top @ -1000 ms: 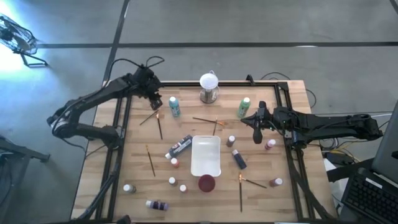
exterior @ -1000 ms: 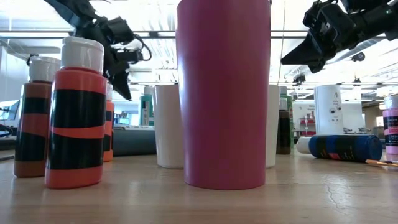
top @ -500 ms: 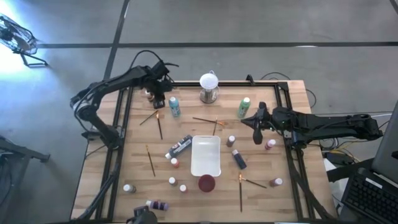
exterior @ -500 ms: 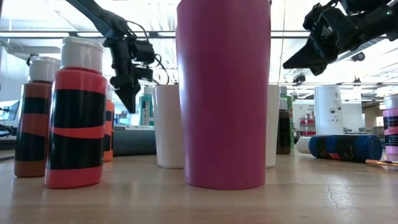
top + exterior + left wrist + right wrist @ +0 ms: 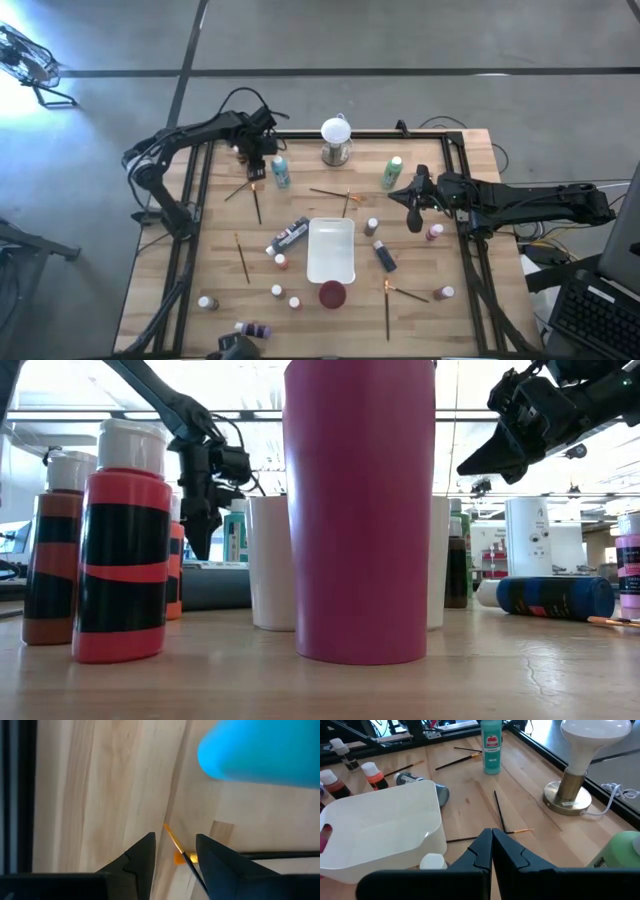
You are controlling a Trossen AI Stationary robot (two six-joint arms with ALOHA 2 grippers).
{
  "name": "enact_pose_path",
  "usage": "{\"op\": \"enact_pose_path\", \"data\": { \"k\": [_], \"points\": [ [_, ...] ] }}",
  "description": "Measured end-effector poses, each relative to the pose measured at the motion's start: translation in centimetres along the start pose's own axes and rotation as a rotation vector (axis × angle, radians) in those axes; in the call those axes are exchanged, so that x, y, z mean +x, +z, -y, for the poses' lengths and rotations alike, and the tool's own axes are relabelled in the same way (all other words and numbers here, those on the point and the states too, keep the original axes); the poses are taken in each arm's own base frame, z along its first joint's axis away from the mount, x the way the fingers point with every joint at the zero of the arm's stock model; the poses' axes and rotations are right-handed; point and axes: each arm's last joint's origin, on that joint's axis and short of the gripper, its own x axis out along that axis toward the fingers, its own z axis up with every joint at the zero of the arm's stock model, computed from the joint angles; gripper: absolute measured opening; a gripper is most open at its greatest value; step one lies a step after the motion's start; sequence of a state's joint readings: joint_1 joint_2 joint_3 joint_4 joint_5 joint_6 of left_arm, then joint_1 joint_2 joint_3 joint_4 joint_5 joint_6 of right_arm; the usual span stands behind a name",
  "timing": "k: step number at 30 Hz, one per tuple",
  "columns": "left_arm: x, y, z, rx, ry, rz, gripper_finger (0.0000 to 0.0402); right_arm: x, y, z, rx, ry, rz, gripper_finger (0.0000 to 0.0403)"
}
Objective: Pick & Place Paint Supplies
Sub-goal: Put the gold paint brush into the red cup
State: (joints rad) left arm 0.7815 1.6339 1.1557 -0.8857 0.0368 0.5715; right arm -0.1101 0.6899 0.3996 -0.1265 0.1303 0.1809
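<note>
Jaws of our left gripper [image 5: 175, 851], parted, hover above the orange-tipped brush [image 5: 181, 856] near the counter's far-left corner; right gripper [image 5: 414, 216] hangs shut.

Teal bottle [image 5: 260, 750] blurred, cropped; brush [image 5: 182, 852] handle behind fingers [image 5: 142, 855]

White-capped paint bottles are scattered over the desk: a teal one [image 5: 281, 171] upright at far left, a green one [image 5: 391, 172] upright at far right, a dark blue one [image 5: 384, 255] lying right of centre, an orange one [image 5: 121, 541] upright near the front. Thin wooden-handled brushes [image 5: 256, 203] lie flat among them.
</note>
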Motion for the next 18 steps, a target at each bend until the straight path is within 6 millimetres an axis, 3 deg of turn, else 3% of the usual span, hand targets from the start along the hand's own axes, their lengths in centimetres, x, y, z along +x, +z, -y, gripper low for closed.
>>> {"op": "enact_pose_path", "data": {
  "k": [18],
  "points": [
    [4.1,0.3,-0.5,-0.033,-0.031,-0.12,0.0147,0.0,0.0,0.0,0.002,0.0,0.0,0.0008]
  ]
}}
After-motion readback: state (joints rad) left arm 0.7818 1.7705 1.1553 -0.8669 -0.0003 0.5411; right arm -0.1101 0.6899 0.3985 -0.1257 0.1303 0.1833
